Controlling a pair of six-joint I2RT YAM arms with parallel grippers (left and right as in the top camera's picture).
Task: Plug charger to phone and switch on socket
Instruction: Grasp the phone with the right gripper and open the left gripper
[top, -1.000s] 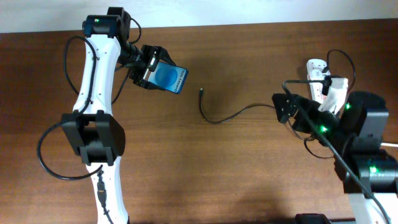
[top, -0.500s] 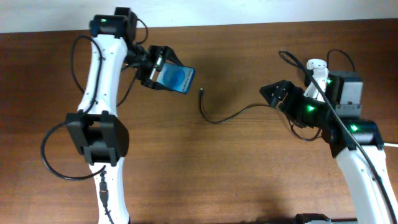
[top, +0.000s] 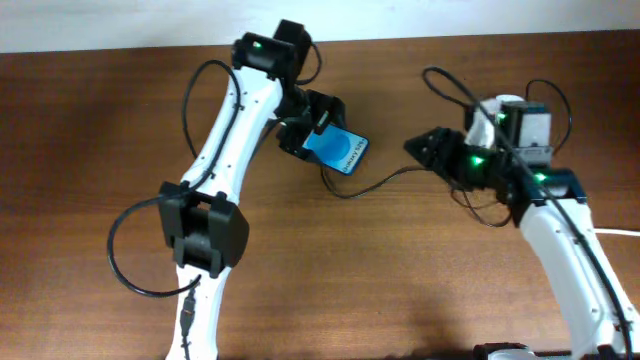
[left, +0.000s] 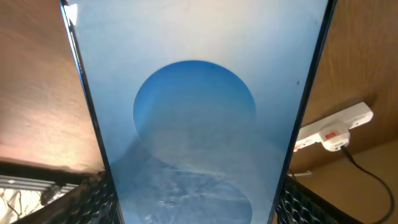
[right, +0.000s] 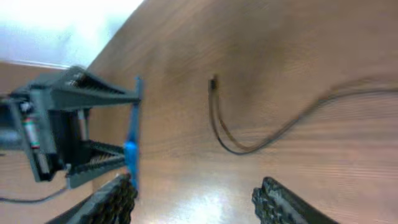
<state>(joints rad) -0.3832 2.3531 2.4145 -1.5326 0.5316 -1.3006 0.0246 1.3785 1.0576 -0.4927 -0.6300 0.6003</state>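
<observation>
My left gripper (top: 318, 128) is shut on the phone (top: 338, 150), a black-framed phone with a blue screen, and holds it tilted above the table's middle. The phone fills the left wrist view (left: 196, 112), between the jaws (left: 199, 202). The charger (top: 385, 180), a thin black cable, curves on the table from under the phone's lower edge to my right gripper (top: 425, 148), which is open and empty. The right wrist view shows the charger's plug tip (right: 213, 81) lying free, the phone edge-on (right: 132, 149) and the open jaws (right: 196, 205). The white socket (top: 487, 110) lies at the back right, partly hidden by my right arm.
The socket with a red-marked switch also shows in the left wrist view (left: 336, 127), with a black lead running from it. The wooden table (top: 400, 290) ends at a pale wall along the back. My left arm (top: 215, 170) spans the left half of the table.
My left arm has carried the phone right and toward the front, to just above the charger's free end. My right arm has swung left, its open gripper nearer the cable.
</observation>
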